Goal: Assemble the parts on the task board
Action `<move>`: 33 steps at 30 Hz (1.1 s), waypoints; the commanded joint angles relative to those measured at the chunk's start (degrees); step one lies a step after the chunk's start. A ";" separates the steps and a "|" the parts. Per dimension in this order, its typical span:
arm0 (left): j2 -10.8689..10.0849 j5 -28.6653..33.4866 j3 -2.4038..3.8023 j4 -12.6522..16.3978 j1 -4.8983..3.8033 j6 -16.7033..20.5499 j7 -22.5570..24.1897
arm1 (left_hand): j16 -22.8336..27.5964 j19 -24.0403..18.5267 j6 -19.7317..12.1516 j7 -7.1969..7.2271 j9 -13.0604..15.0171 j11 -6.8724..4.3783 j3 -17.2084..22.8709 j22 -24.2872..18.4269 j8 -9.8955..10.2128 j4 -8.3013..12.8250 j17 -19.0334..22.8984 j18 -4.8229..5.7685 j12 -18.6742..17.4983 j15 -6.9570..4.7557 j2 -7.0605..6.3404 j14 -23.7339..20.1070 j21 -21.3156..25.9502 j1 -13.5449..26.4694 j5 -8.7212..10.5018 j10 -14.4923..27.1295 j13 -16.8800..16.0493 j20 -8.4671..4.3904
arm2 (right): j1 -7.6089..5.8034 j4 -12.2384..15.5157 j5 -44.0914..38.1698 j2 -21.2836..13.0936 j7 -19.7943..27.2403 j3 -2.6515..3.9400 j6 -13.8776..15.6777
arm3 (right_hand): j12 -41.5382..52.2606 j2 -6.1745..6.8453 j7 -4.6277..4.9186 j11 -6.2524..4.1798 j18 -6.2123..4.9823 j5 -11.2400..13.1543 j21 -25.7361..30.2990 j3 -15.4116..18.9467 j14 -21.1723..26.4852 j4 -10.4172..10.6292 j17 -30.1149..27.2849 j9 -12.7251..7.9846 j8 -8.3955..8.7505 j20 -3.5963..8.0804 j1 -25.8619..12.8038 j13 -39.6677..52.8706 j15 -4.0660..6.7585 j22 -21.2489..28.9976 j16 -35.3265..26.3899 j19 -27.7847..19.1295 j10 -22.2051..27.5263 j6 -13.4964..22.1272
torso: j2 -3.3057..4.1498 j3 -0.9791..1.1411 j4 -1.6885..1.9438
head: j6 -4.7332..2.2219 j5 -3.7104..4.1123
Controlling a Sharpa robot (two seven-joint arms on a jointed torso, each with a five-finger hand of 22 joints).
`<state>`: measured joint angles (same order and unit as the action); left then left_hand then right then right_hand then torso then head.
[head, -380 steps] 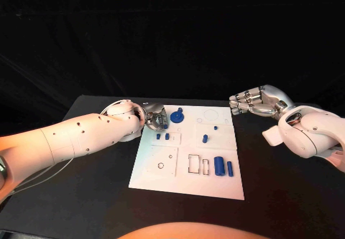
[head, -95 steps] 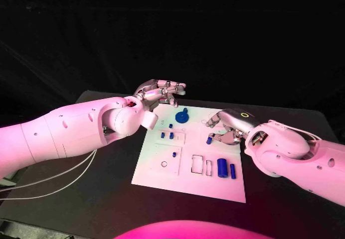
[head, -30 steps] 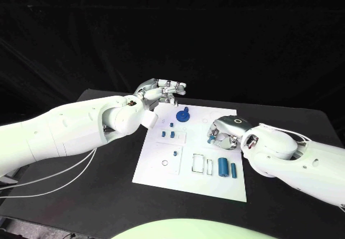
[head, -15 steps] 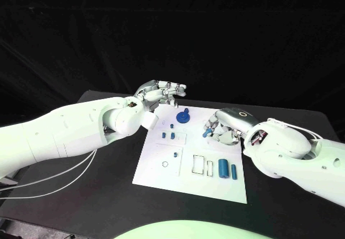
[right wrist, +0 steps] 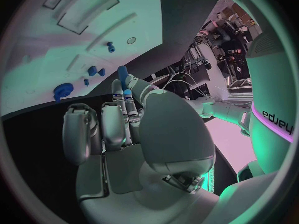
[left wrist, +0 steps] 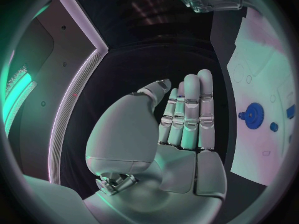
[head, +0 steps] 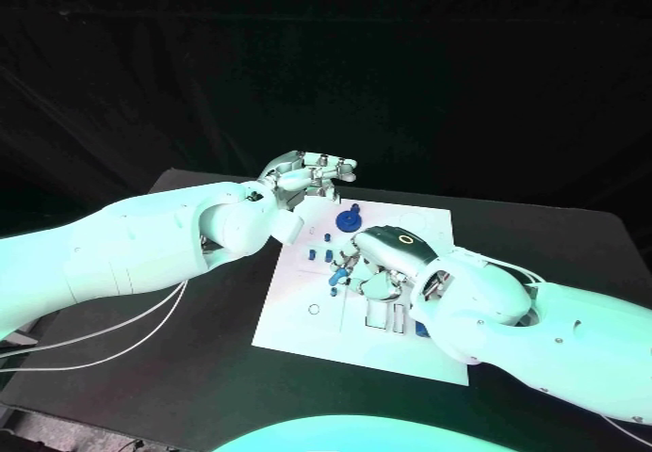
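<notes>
On the black tabletop (head: 203, 339), the white task board (head: 301, 331) lies between the two arms with assembly only partly complete, as far as can be judged. A blue gear-shaped part (head: 348, 221) sits at the far edge of the board. Two small blue parts (head: 317, 254) stand just nearer than it, in the left half. Several recesses, including a small ring outline (head: 314, 309) and the rectangular slots (head: 378, 318) near the board's near-right area, appear unfilled; the right arm hides the parts that may lie beside those slots.

The right hand (head: 369, 268) is over the middle of the board and pinches a small blue peg (right wrist: 123, 76) between thumb and fingertips; the peg's tip projects beyond the fingers toward the board's left half. In the right wrist view the peg is apart from the board surface, near the two small standing parts. Judged from this, the step in hand is carrying the peg to its seat, which is not yet reached.

The left hand (head: 310, 173) hovers beyond the board's far-left corner, holding nothing. In the left wrist view its fingers (left wrist: 190, 112) lie straight and close together.
</notes>
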<state>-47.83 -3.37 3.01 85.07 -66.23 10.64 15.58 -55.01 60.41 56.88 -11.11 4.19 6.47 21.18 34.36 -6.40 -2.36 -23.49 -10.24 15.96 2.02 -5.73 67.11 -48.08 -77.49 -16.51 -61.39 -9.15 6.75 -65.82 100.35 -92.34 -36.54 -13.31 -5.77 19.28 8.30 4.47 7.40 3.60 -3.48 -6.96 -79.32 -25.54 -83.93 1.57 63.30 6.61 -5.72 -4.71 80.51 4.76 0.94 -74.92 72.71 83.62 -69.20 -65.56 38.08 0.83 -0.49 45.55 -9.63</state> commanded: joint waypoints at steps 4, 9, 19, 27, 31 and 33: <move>0.24 0.93 0.02 -0.06 -0.07 -0.89 0.18 | 0.02 0.27 -0.23 0.03 0.00 0.13 0.09 -0.07 -0.24 0.26 0.08 -0.34 0.33 -0.12 -0.10 -0.36 0.38 -0.50 -0.10 0.38 -0.10 0.19 | 2.41 -1.67 -1.19 2.98 2.07 -0.10 0.16 | -0.38 0.08 0.15 0.01 0.70 -0.55 -0.12 -0.33 -1.65 -0.27 -0.03 0.13 -0.03 0.07 0.49 0.06 0.25 -3.83 0.18 1.38 -0.38 -0.22 | 0.11 -0.03 -0.02 | 0.41 -0.97; 0.28 1.01 0.02 -0.22 -0.07 -0.85 0.15 | 0.04 0.27 -0.23 0.04 0.01 0.12 0.11 -0.10 -0.27 0.31 0.11 -0.34 0.40 -0.12 -0.05 -0.39 0.42 -0.58 -0.11 0.40 -0.10 0.19 | 3.79 -3.77 -1.77 5.11 2.35 -0.37 -0.35 | -0.43 0.10 0.17 0.02 0.69 -0.69 -0.09 -0.35 -1.64 -0.30 -0.07 0.15 -0.01 0.07 0.47 0.06 0.24 -3.81 0.16 1.36 -0.40 -0.22 | 0.04 -0.05 -0.01 | 0.77 -1.27; 0.24 1.04 0.02 -0.38 -0.08 -0.84 0.19 | 0.04 0.27 -0.23 0.04 0.01 0.12 0.11 -0.10 -0.27 0.31 0.11 -0.34 0.40 -0.12 -0.05 -0.39 0.42 -0.58 -0.11 0.40 -0.10 0.19 | 5.17 -6.70 -4.42 7.98 1.85 -0.68 -1.90 | -0.52 0.10 0.20 0.04 0.69 -0.89 -0.09 -0.37 -1.63 -0.32 -0.07 0.17 0.01 0.06 0.43 0.06 0.22 -3.83 0.16 1.36 -0.43 -0.22 | 0.08 0.07 0.03 | 1.18 -1.58; 0.23 1.02 0.02 -0.42 -0.09 -0.86 0.19 | 0.04 0.27 -0.23 0.04 0.01 0.12 0.11 -0.10 -0.27 0.31 0.11 -0.34 0.40 -0.12 -0.05 -0.39 0.42 -0.58 -0.11 0.40 -0.10 0.19 | 5.51 -7.95 -5.26 8.56 0.52 -0.72 -3.44 | -0.71 0.13 0.23 0.08 0.68 -1.42 -0.04 -0.38 -1.61 -0.34 -0.19 0.21 0.08 0.04 0.27 0.08 0.19 -3.79 0.09 1.32 -0.48 -0.20 | 0.01 0.08 -0.01 | 1.49 -1.74; 0.27 0.99 0.02 -0.45 -0.09 -0.87 0.18 | 0.04 0.27 -0.23 0.04 0.01 0.12 0.11 -0.10 -0.27 0.31 0.11 -0.34 0.40 -0.12 -0.05 -0.39 0.42 -0.58 -0.11 0.40 -0.10 0.19 | 5.54 -8.35 -5.37 8.90 -0.02 -0.73 -5.08 | -0.76 0.14 0.23 0.09 0.67 -1.55 -0.01 -0.39 -1.61 -0.34 -0.16 0.23 0.09 0.03 0.22 0.08 0.18 -3.77 0.11 1.30 -0.50 -0.21 | 0.00 0.07 -0.07 | 1.56 -1.78; 0.31 0.98 0.02 -0.45 -0.09 -0.90 0.18 | 0.04 0.27 -0.23 0.04 0.01 0.12 0.11 -0.10 -0.27 0.31 0.11 -0.34 0.40 -0.12 -0.05 -0.39 0.42 -0.58 -0.11 0.40 -0.10 0.19 | 5.55 -8.54 -5.62 9.07 -0.40 -0.75 -5.66 | -0.76 0.14 0.23 0.09 0.67 -1.55 -0.01 -0.39 -1.61 -0.34 -0.16 0.23 0.09 0.03 0.22 0.08 0.18 -3.77 0.11 1.30 -0.50 -0.21 | -0.02 0.06 -0.07 | 1.61 -1.79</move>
<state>-47.67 -2.66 3.00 84.59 -66.25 10.61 15.47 -55.01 60.41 56.88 -11.11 4.19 6.47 21.19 34.31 -6.40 -2.37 -23.44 -10.23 15.96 2.03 -5.73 67.11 -47.81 -77.48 -16.51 -61.39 -9.19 6.75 -60.32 91.95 -96.50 -27.62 -12.59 -6.51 16.24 7.75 4.57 7.58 3.59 -3.49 -8.11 -79.32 -25.62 -83.93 1.34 63.15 6.75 -5.51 -4.71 80.54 4.76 0.94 -74.95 72.71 83.62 -69.43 -65.44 38.08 0.91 -0.51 47.09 -11.39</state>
